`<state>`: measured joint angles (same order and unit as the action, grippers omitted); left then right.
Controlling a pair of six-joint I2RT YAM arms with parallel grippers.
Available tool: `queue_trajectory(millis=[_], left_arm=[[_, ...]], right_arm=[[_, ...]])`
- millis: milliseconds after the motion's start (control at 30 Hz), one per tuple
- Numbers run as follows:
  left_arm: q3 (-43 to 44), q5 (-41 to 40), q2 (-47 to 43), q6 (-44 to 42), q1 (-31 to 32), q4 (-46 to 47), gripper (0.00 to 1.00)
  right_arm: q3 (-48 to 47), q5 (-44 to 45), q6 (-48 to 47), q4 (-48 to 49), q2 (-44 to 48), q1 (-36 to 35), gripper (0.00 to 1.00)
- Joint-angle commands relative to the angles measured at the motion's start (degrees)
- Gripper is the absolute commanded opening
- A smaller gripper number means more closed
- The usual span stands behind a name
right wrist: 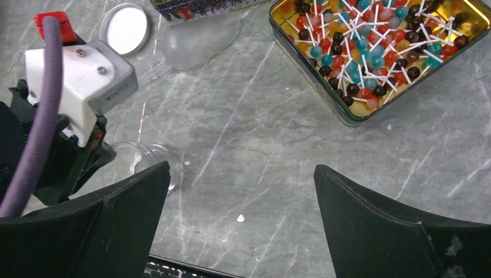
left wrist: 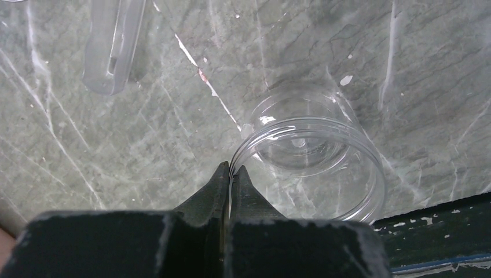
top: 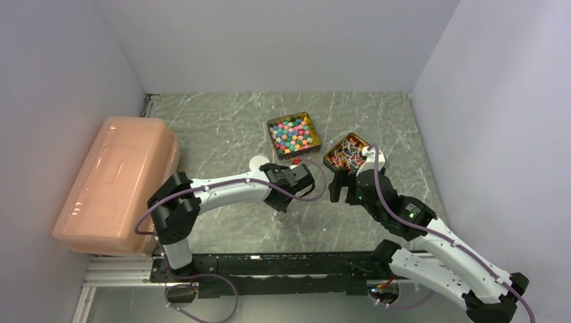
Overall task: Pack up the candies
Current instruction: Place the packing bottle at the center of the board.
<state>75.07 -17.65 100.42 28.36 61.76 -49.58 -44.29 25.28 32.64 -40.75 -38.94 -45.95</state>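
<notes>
**Presently: filling not begun**

1. Left gripper [left wrist: 231, 172]: fingers pinched shut on the rim of a clear round plastic jar [left wrist: 315, 165], apparently to steady it mouth-up on the table for loading.
2. Right gripper [right wrist: 242, 174]: jaws spread wide and empty, hovering near the jar, probably free to fetch.
3. Multicoloured lump candies [top: 294, 134]: heaped in a square gold tin [top: 314, 128].
4. Small ball lollipops on white sticks [right wrist: 370, 46]: in a second gold tin [right wrist: 472, 11]. No candy shows in the jar.
5. Frosted plastic scoop [right wrist: 197, 37] and round white lid [right wrist: 123, 29]: lying beside the tins, within reach.
</notes>
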Motion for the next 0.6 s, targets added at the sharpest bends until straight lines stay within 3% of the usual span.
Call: queue_trajectory(millis=[0, 367, 567], left_arm=[[0.54, 1.27, 1.15, 0.50, 0.30, 2.34, 0.00], [0.52, 1.35, 1.62, -0.03, 0.32, 3.00, 0.17], [2.12, 0.71, 0.81, -1.07, 0.37, 1.74, 0.33]], right_arm=[[-0.62, 1.11, 0.50, -0.37, 0.71, -0.19, 1.00], [-0.91, 0.58, 0.16, 0.25, -0.15, -0.19, 1.00], [-1.79, 0.56, 0.05, -0.26, -0.46, -0.19, 1.00]])
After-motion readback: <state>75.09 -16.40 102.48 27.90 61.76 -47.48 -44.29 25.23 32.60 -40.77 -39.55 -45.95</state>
